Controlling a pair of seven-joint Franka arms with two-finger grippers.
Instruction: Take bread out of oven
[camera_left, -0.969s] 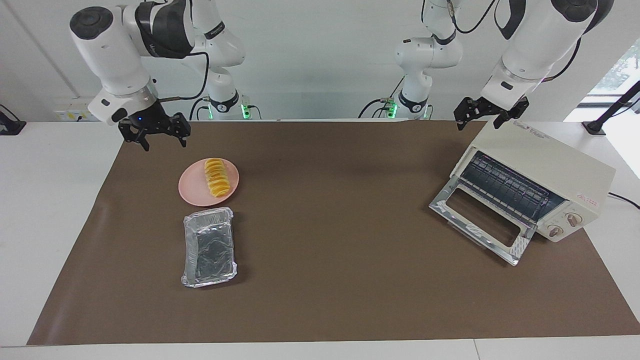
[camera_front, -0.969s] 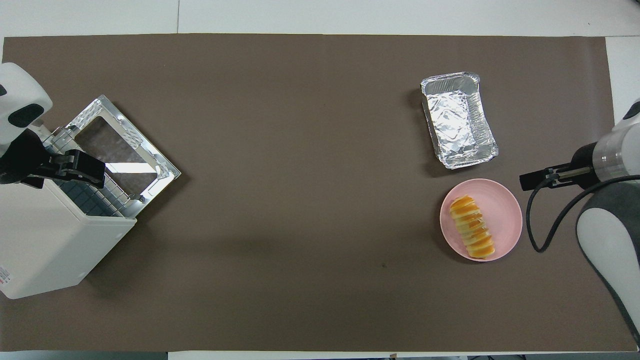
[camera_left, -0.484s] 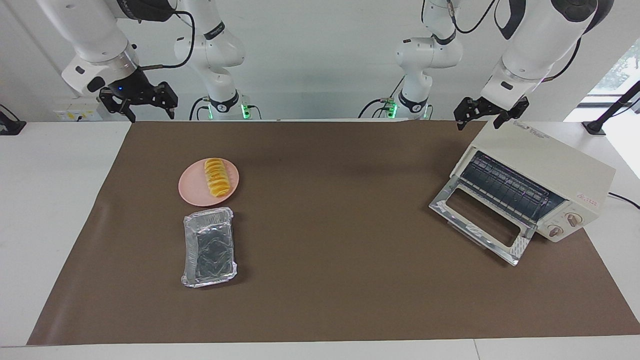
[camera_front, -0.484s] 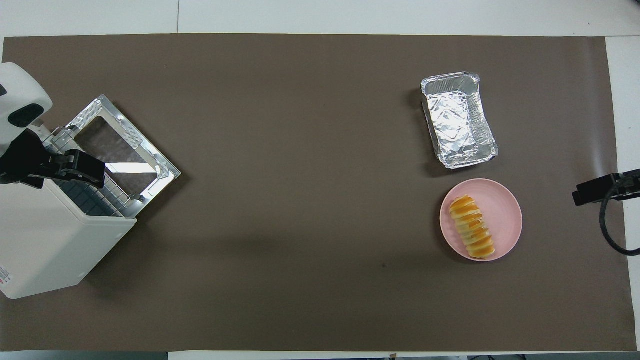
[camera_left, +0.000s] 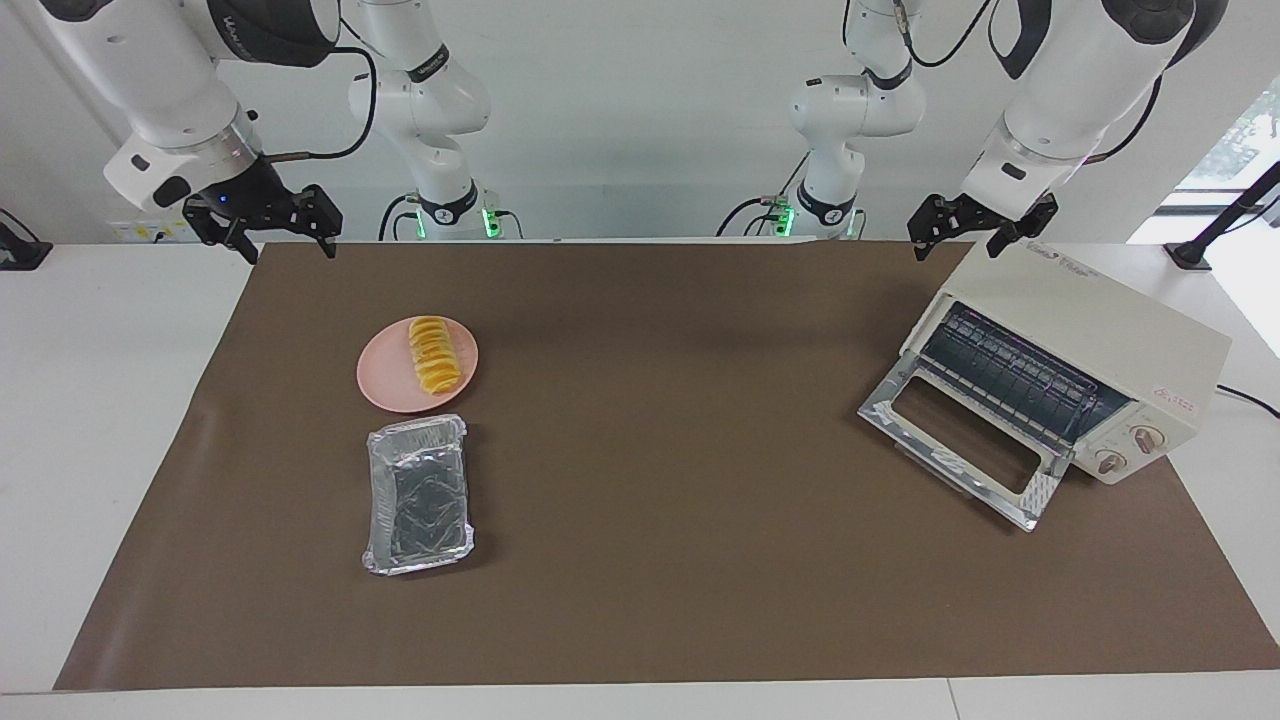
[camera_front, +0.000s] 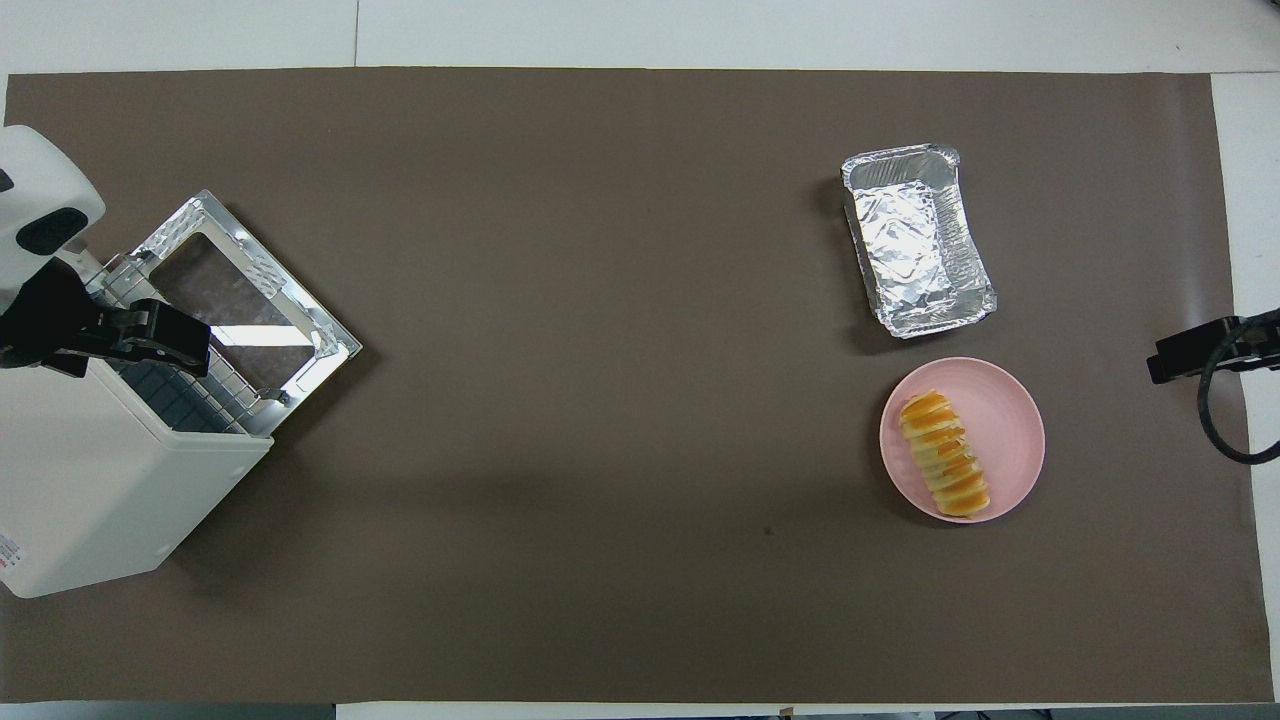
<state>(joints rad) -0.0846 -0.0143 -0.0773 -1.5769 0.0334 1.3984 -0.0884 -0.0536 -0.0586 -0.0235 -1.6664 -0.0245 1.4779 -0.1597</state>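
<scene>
The bread (camera_left: 433, 366) (camera_front: 944, 453), a ridged golden loaf, lies on the round pink plate (camera_left: 380, 388) (camera_front: 1012, 408) toward the right arm's end of the table. The cream oven (camera_left: 1095, 320) (camera_front: 95, 500) stands at the left arm's end with its glass door (camera_left: 960, 445) (camera_front: 240, 300) folded down. Its dark wire rack (camera_left: 1010, 375) shows nothing on it. My right gripper (camera_left: 287, 248) (camera_front: 1190, 355) hangs open and empty over the mat's edge, well apart from the plate. My left gripper (camera_left: 957, 250) (camera_front: 150, 340) hangs open and empty over the oven's top edge.
A crinkled silver foil tray (camera_left: 418, 495) (camera_front: 915, 235) sits beside the plate, farther from the robots. A brown mat (camera_left: 680, 560) covers the table between plate and oven. A cable (camera_left: 1250, 398) runs from the oven off the mat.
My right gripper has risen and drawn back from beside the plate to the mat's edge at the right arm's end. The left arm, bread and oven have not moved.
</scene>
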